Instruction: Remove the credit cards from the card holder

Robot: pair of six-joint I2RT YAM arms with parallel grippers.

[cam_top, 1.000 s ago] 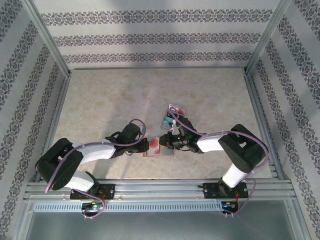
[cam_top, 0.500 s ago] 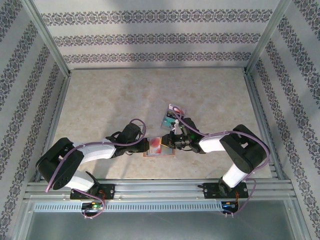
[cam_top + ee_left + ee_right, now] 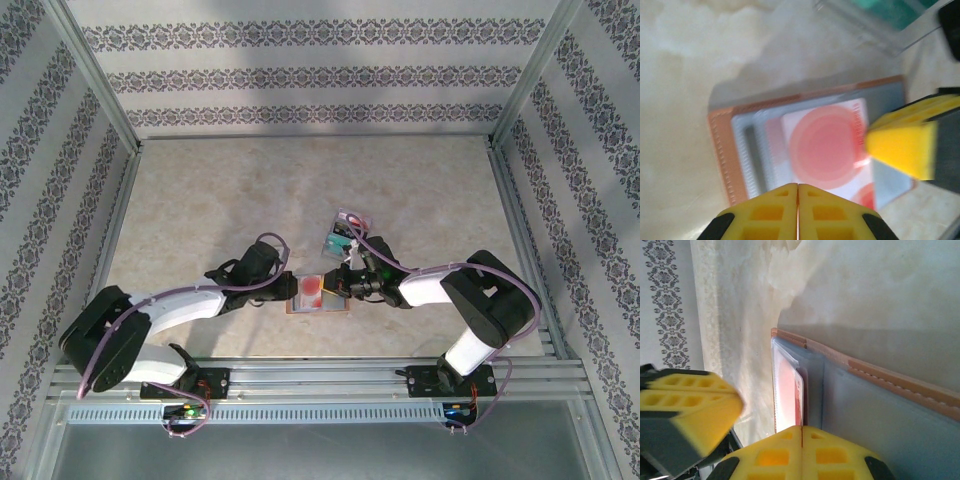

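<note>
Raised slightly and swung out toward the near left corner since a second ago, the left arm (image 3: 150, 310) now reaches flatter across the counter (image 3: 220, 200).

From the top camera, the card holder (image 3: 322, 309) lies open near the counter's front edge. It sits between the left tool (image 3: 294, 290) and the right tool (image 3: 336, 286), which face each other across it. A red card (image 3: 312, 290) lies on the holder. Just behind stands a clear tray (image 3: 352, 222) with a teal card (image 3: 334, 243) in it.

On the left wrist camera, the left tool's fingers are pressed together with nothing between them. Their tips are at the near edge of the red card, which rests on the holder's grey-blue panel. The right tool's yellow finger sits at the card's opposite edge.

On the right wrist camera, the right tool's fingers are likewise pressed together and empty. They are over the holder's grey-blue panel, beside the card's edge.
</note>
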